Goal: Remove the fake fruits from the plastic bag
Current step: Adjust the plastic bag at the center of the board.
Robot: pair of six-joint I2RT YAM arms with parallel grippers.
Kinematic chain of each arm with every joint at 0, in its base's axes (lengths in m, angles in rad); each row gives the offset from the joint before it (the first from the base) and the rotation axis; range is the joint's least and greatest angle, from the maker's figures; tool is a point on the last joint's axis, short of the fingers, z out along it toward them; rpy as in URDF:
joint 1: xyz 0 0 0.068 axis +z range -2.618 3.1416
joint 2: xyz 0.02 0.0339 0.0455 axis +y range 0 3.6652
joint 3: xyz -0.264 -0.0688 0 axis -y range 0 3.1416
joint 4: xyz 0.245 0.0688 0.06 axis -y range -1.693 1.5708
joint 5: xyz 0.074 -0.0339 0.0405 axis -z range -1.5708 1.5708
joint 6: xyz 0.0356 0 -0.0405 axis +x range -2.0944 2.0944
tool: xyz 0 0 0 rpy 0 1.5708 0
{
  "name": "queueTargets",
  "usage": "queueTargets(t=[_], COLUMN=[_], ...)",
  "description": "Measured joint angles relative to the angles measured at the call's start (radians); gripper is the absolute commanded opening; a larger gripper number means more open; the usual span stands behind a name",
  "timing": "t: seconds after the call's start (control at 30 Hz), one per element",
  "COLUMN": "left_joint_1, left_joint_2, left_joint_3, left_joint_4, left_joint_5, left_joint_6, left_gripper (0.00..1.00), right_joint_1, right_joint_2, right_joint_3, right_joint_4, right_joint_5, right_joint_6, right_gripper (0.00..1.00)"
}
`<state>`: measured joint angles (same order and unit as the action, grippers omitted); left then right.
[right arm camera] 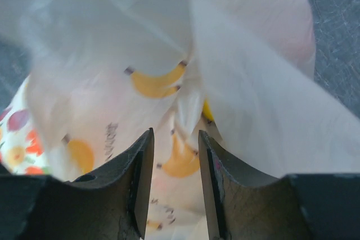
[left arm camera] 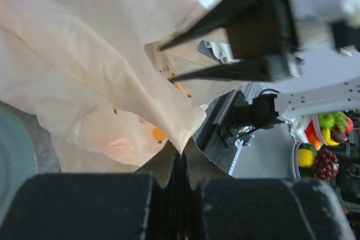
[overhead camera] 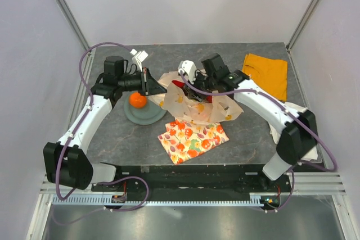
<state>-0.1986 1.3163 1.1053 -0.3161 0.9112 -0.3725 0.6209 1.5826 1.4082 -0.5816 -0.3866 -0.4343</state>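
The plastic bag (overhead camera: pixel 198 107) lies crumpled at the table's middle, cream with yellow-orange prints. My left gripper (overhead camera: pixel 151 84) is shut on the bag's edge (left arm camera: pixel 181 139) and holds it up. An orange (overhead camera: pixel 138 100) sits on a grey plate (overhead camera: pixel 147 117) below the left gripper. My right gripper (overhead camera: pixel 194 86) hovers over the bag's far side, open, with a fold of bag (right arm camera: pixel 188 102) between the fingers but not pinched (right arm camera: pixel 173 139). A bright yellow patch (right arm camera: pixel 207 112) shows through the film. Red fruit shows in the bag's mouth.
A flat fruit-patterned cloth (overhead camera: pixel 192 139) lies in front of the bag. An orange-yellow cloth (overhead camera: pixel 266 74) lies at the back right. A white cloth (overhead camera: pixel 277 128) lies under the right arm. Several fruits (left arm camera: pixel 323 139) show far beyond the table in the left wrist view.
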Motion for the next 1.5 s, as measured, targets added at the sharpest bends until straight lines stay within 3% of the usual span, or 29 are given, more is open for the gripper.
queueTargets(t=[0.2,0.43,0.53,0.73,1.03,1.2,1.37,1.5], left_joint_1=[0.013,0.026,0.026,0.029,0.029,0.039,0.046,0.046], left_joint_2=[0.000,0.005,0.022,0.044,0.043,0.030,0.016,0.013], left_joint_3=[0.018,0.043,0.043,0.040,0.040,0.040,0.040,0.040], left_joint_4=[-0.002,0.014,0.002,-0.041,-0.072,-0.112,-0.124,-0.125], left_joint_5=[0.071,0.038,0.014,0.007,0.063,0.057,0.055,0.056], left_joint_6=[-0.017,-0.038,-0.023,0.015,0.019,0.040,0.054,0.062], left_gripper=[0.02,0.02,0.02,0.02,0.01,0.01,0.02,0.02], right_joint_1=[0.001,0.002,0.002,-0.002,-0.005,-0.020,-0.037,-0.039], right_joint_2=[0.232,0.419,0.452,0.483,0.561,0.536,0.359,0.259], right_joint_3=[0.092,0.223,0.301,0.415,0.454,0.429,0.180,0.097], right_joint_4=[0.072,0.108,0.118,0.135,0.133,0.043,-0.061,-0.151], right_joint_5=[0.087,0.187,0.211,0.227,0.227,0.216,0.171,0.122], right_joint_6=[0.053,0.131,0.161,0.233,0.336,0.271,0.190,0.137], right_gripper=[0.41,0.71,0.75,0.75,0.65,0.61,0.61,0.71])
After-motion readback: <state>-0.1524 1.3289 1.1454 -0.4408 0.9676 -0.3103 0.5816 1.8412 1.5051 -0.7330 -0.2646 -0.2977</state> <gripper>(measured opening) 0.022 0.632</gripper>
